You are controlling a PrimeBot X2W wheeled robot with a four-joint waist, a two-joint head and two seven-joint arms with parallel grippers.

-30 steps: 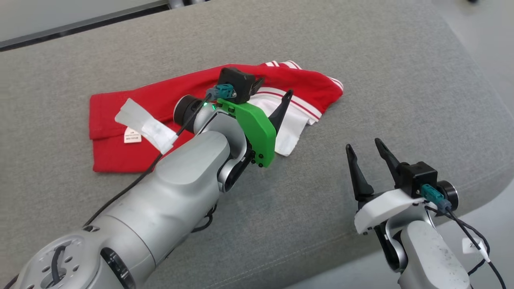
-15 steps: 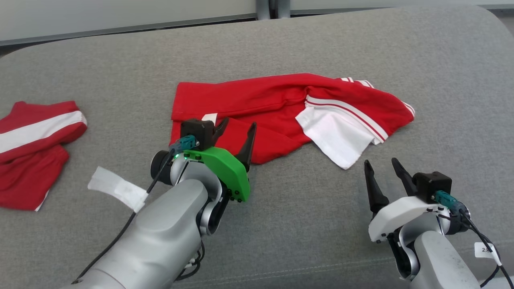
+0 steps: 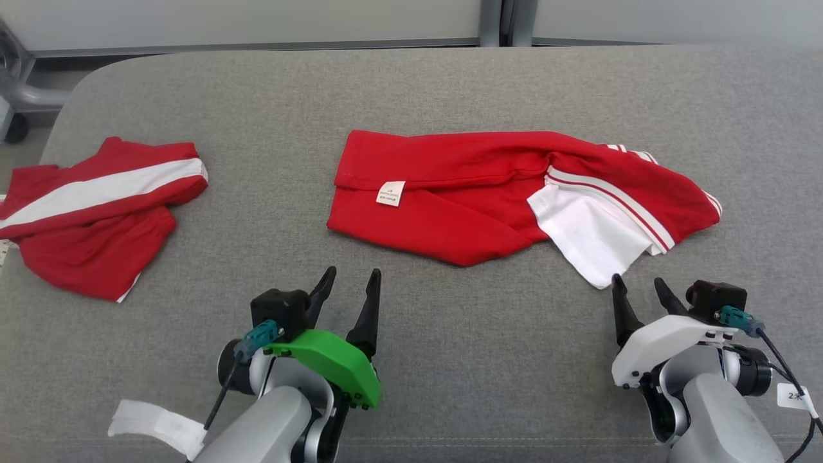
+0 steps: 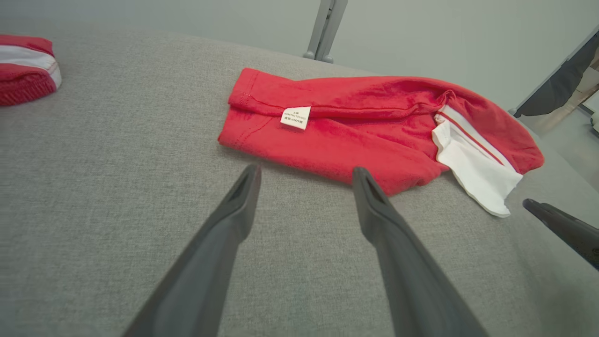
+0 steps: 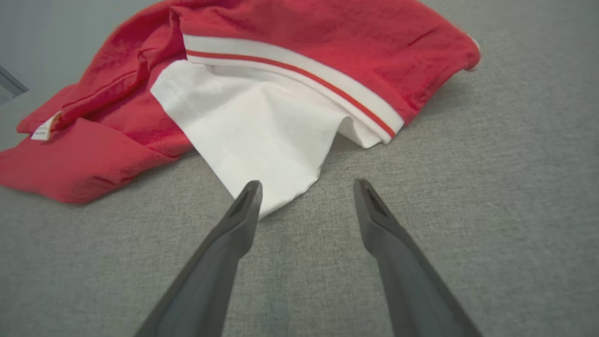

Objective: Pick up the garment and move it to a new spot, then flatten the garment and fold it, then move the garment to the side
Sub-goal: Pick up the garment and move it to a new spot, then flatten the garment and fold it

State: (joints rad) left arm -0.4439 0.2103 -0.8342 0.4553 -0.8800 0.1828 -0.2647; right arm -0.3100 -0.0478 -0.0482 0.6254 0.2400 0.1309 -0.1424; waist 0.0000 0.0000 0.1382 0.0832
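Left pincer (image 3: 353,273) and right pincer (image 3: 638,280) both stand released, holding nothing, low over the near part of the grey cushion (image 3: 450,83). Just beyond them the red shirt (image 3: 450,193) lies loosely folded mid-cushion, its white sleeve (image 3: 588,241) reaching toward the right pincer. I'd pinch the loose white sleeve and the upper layer, so that the shirt opens out. Another red garment (image 3: 96,212) lies far left. Both lie bare on the cushion, not in a bin or basket.

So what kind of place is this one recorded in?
Likely a lab or test room: a grey fabric-covered surface, a bare pale wall with a metal post behind it, and a wheeled stand at far left.
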